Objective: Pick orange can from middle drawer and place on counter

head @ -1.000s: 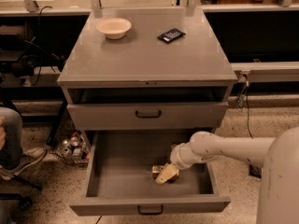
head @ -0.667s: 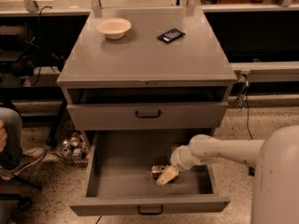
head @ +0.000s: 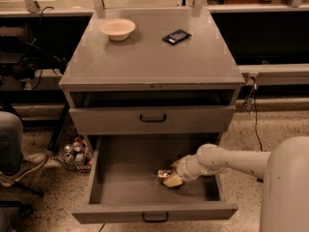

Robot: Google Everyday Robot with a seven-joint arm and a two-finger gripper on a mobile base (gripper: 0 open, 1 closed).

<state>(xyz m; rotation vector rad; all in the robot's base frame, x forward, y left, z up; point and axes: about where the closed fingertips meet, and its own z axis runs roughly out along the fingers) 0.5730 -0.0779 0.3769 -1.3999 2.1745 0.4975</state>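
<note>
The middle drawer (head: 120, 175) is pulled open below the grey counter (head: 149, 57). The orange can (head: 163, 173) lies on the drawer floor, right of the middle, partly hidden by my gripper. My gripper (head: 172, 178) reaches into the drawer from the right on a white arm and is right at the can. Its pale fingers (head: 174, 180) are at the can's near side.
A cream bowl (head: 118, 28) and a small black device (head: 176, 36) sit at the back of the counter. A closed drawer front with a black handle (head: 153, 118) is above the open drawer. A cluster of small cans (head: 73, 151) lies on the floor at the left.
The gripper has shifted lower over the can. The can and drawer have not moved.
</note>
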